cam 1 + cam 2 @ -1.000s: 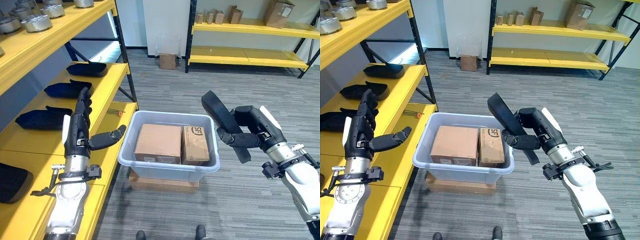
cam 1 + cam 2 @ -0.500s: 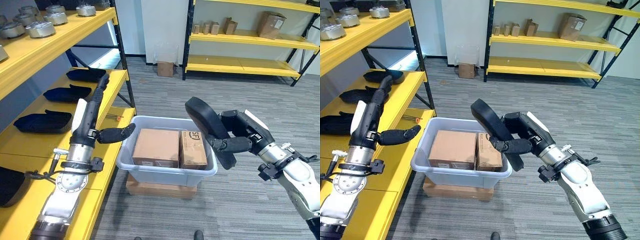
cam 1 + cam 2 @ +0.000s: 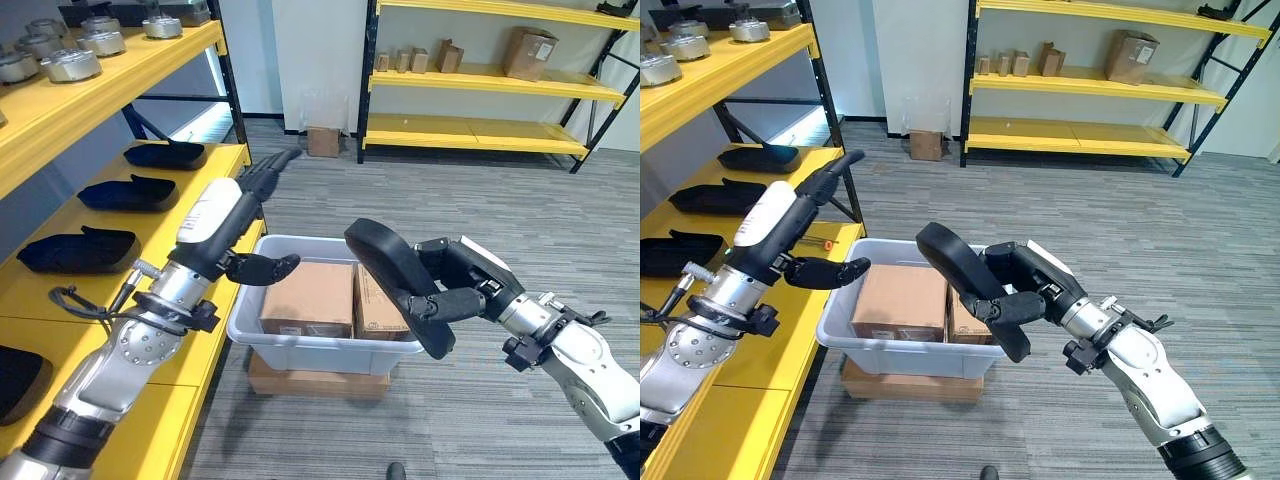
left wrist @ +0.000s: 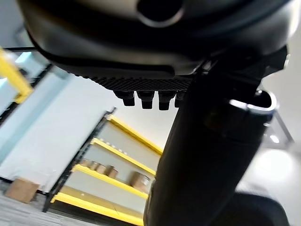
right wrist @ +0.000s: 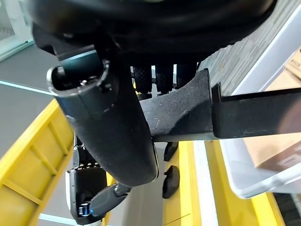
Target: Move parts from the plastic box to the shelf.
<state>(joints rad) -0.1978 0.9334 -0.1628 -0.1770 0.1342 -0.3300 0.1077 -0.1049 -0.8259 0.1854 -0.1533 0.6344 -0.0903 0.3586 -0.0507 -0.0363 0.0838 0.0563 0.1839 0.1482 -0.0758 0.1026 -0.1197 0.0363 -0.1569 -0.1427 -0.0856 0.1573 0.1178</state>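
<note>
My right hand (image 3: 455,290) has its fingers and thumb curled around a long black moulded part (image 3: 395,280), holding it in the air above the right end of the plastic box (image 3: 330,345), the part's rounded end tilted up toward ten o'clock. My left hand (image 3: 245,215) is up over the box's left edge with fingers stretched straight toward one o'clock and the thumb pointing across at three o'clock, holding nothing. I judge this to be the carry step: the part is out of the box and has to cross to the yellow shelf (image 3: 215,195) at nine o'clock. To do it well I would keep the grasp firm, since the part is long and held near one end, and it could swing or slip; I would also lift it clear of the box rim and the open hand, then lay it flat in a free spot. The box, translucent grey, sits on a low cardboard base and holds two brown cartons (image 3: 310,298) side by side. Three similar dark parts (image 3: 130,192) already lie in a row on the shelf, well apart from the box.
</note>
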